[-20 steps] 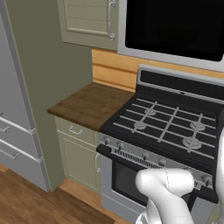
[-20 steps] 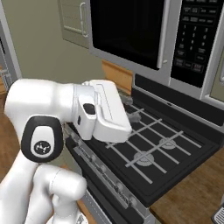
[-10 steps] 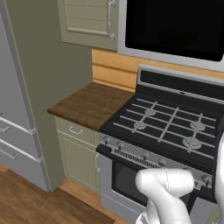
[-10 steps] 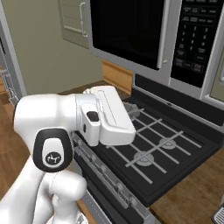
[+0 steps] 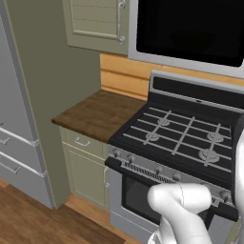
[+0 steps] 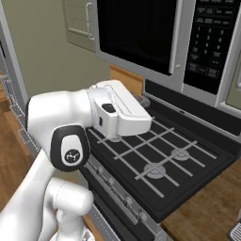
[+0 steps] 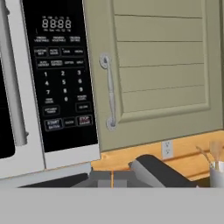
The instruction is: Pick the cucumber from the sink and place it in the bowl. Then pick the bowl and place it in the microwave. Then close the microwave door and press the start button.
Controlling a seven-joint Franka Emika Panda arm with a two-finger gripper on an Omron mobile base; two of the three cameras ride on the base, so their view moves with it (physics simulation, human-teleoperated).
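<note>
The microwave (image 6: pixel 188 42) hangs above the stove. Its black glass door (image 6: pixel 136 33) is shut, with the long grey handle (image 6: pixel 176 40) beside the keypad (image 6: pixel 212 37). The hand view looks at the keypad (image 7: pixel 61 74), with the start button (image 7: pixel 54 124) low on it and the door handle (image 7: pixel 11 74) at the left edge. My gripper's white hand (image 6: pixel 123 113) hovers over the stove and points toward the microwave; its fingers are hidden, so I cannot tell how they stand. The cucumber, the bowl and the sink are out of view.
A black gas stove (image 5: pixel 181 138) stands under the microwave, with a wooden counter (image 5: pixel 95 114) to its left. Olive cabinet doors (image 7: pixel 162 65) flank the microwave. A tall grey fridge (image 5: pixel 14 133) stands far left. A utensil cup (image 7: pixel 216 173) sits on the right counter.
The arm's elbow has swung a little to the right and the hand has shifted slightly up. The microwave and the stove have stayed put.
</note>
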